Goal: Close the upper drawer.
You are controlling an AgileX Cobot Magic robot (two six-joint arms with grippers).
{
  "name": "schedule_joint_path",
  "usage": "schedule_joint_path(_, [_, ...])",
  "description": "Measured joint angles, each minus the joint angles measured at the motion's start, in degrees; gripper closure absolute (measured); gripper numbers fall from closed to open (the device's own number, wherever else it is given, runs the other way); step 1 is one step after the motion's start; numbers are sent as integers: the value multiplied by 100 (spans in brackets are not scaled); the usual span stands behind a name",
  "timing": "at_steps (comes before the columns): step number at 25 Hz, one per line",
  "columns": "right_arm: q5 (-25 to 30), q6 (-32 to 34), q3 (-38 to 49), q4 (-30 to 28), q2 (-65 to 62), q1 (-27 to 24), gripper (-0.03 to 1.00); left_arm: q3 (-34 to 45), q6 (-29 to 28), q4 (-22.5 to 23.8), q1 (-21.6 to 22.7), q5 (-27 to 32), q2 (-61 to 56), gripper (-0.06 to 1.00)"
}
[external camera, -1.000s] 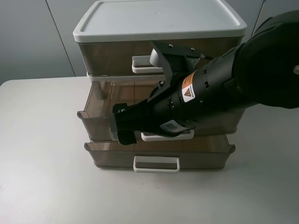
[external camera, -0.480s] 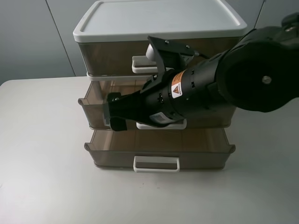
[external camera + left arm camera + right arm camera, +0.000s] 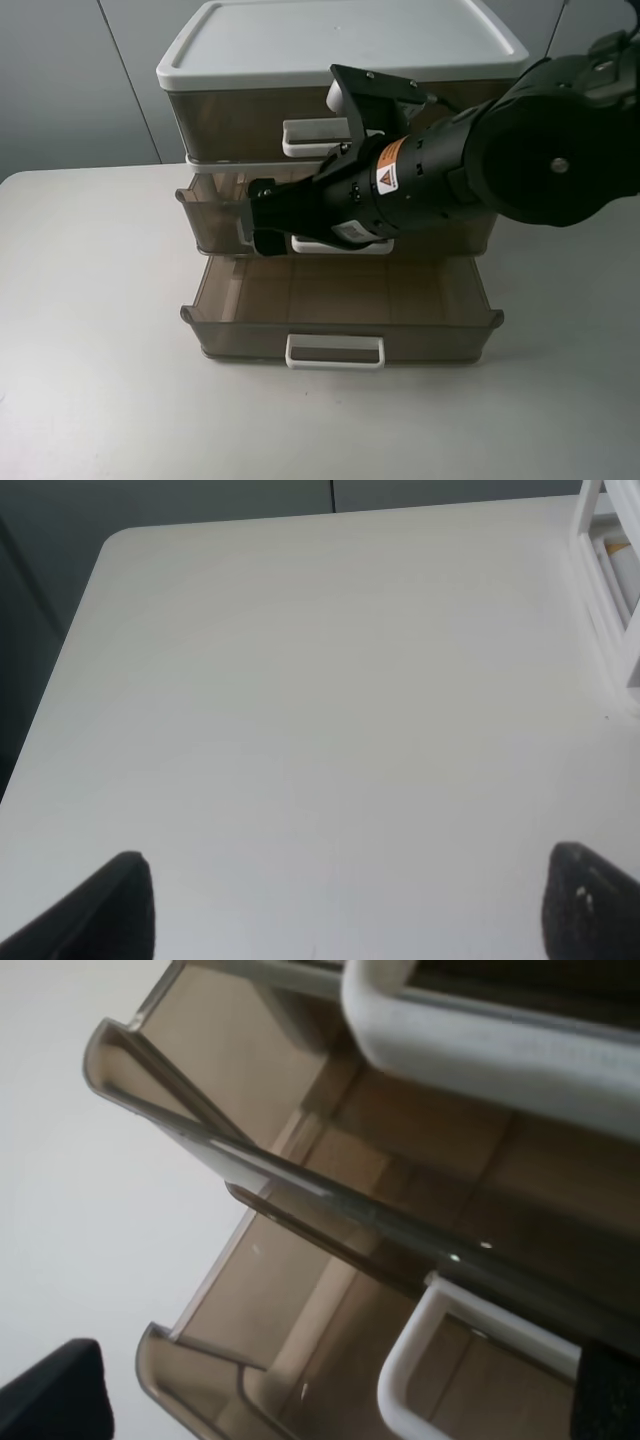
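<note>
three drawers sit in one drawer unit (image 3: pixel 340 40) at the 12 o'clock side of the white table (image 3: pixel 90 380). smooth flat table top shows at 9 o'clock and at 6 o'clock of the unit. the top drawer (image 3: pixel 230 120) is pushed all the way in under the white lid. the upper open drawer (image 3: pixel 210 215) is the middle one, and it sticks out just a little past the top one. the bottom drawer (image 3: pixel 340 340) is pulled far out toward 6 o'clock, so you can see down into it.

the right arm (image 3: pixel 480 160) comes in from 3 o'clock, big, black and round, with an orange sticker on it. the right gripper (image 3: pixel 262 218) is right at the front wall of the upper open drawer, near that drawer's 9 o'clock end. its two fingers are spread apart and hold nothing. i cannot tell if they touch the wall. the right wrist view shows the drawer's thin rim (image 3: pixel 300 1185) running across, with its white handle (image 3: pixel 430 1360) just under it.

the left gripper (image 3: pixel 355 910) hangs over bare table, fingers wide apart, holding nothing.

the drawers are smoky brown see-through plastic with rounded corners. each has a white loop handle, like the one on the bottom drawer (image 3: pixel 335 350).
</note>
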Motion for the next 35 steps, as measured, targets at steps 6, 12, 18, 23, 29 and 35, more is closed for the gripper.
schedule_joint_path(6, [-455,0,0,-90,191,-167,27,0,0,12,0,0,0,20])
schedule_joint_path(12, [-785,-25,22,-236,341,-365,27,0,0,12,0,0,0,20])
schedule_joint_path(18, [-1140,-201,22,-248,523,-568,27,0,0,12,0,0,0,20])
schedule_joint_path(23, [-1140,-214,22,-248,523,-582,27,0,0,12,0,0,0,20])
schedule_joint_path(29, [-626,-214,22,-222,269,-503,27,0,0,12,0,0,0,20])
schedule_joint_path(35, [127,-224,-25,155,-570,-291,27,0,0,12,0,0,0,20])
